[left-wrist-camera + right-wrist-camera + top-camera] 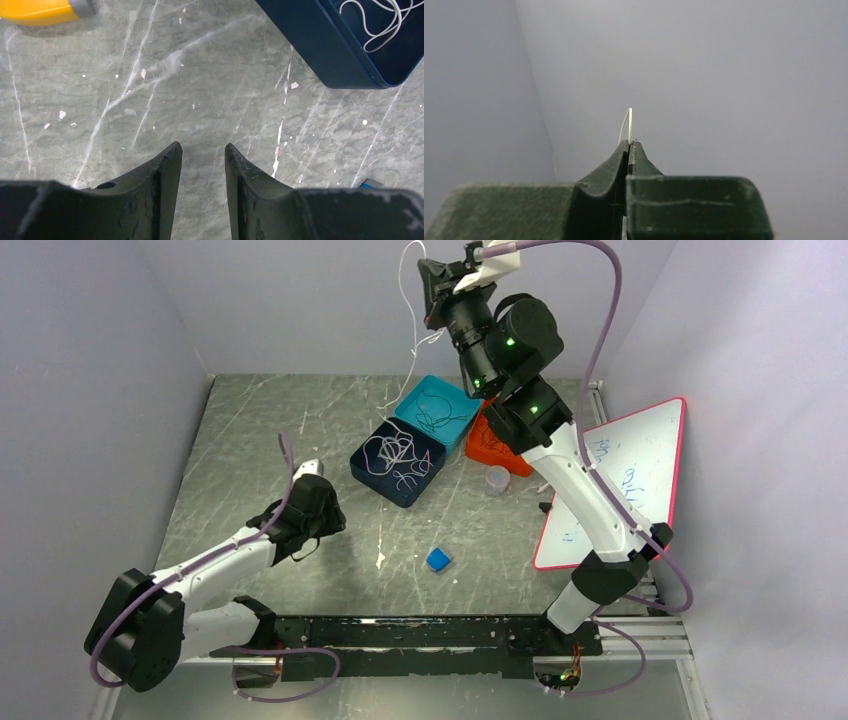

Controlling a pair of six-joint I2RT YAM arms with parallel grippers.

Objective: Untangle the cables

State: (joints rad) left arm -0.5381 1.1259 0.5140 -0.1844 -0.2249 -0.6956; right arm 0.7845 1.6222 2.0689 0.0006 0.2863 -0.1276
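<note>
Right jaws pinched; left jaws parted

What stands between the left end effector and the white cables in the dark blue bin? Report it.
Nothing visible: only bare table lies between the left end effector and the dark blue bin holding the white cables. Its wall is the only barrier.

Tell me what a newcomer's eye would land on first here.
The right gripper, raised high by the back wall, is shut on a thin white cable dangling toward the table. Below, tangled whitish cables lie in the dark blue tray; the left gripper hangs open nearby.
</note>
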